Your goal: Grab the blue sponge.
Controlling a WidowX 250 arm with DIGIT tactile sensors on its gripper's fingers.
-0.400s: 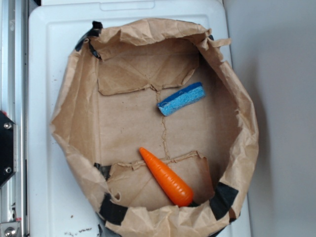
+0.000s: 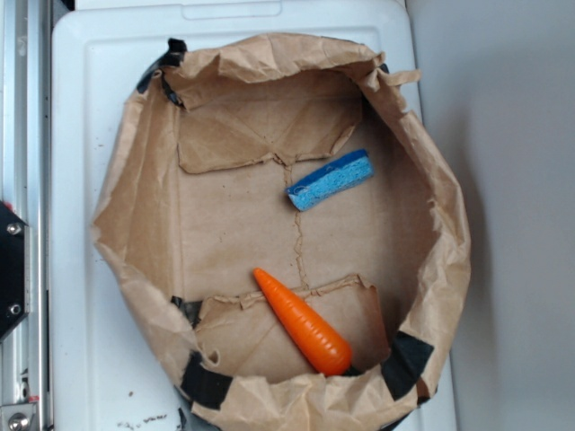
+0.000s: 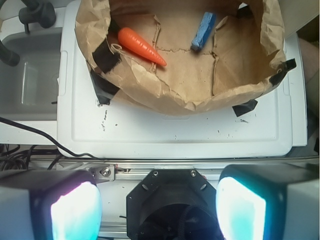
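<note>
Apparently nothing has shifted: the sponge (image 2: 330,180) still lies beyond the carrot (image 2: 303,322) in the bag (image 2: 135,215). Gripper (image 3: 159,210) fingers stand apart, well short of the bag, approach unstarted.

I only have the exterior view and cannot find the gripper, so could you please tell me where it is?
Observer: In the wrist view the gripper sits outside the paper bag, back by the metal rail beside the white lid.
Operator: Thank you; is it open?
Observer: Yes, its fingers stand wide apart, nothing between them.
Operator: Is the blue sponge ahead of it?
Observer: Yes, the blue sponge lies ahead, inside the bag, apart from the fingers.
</note>
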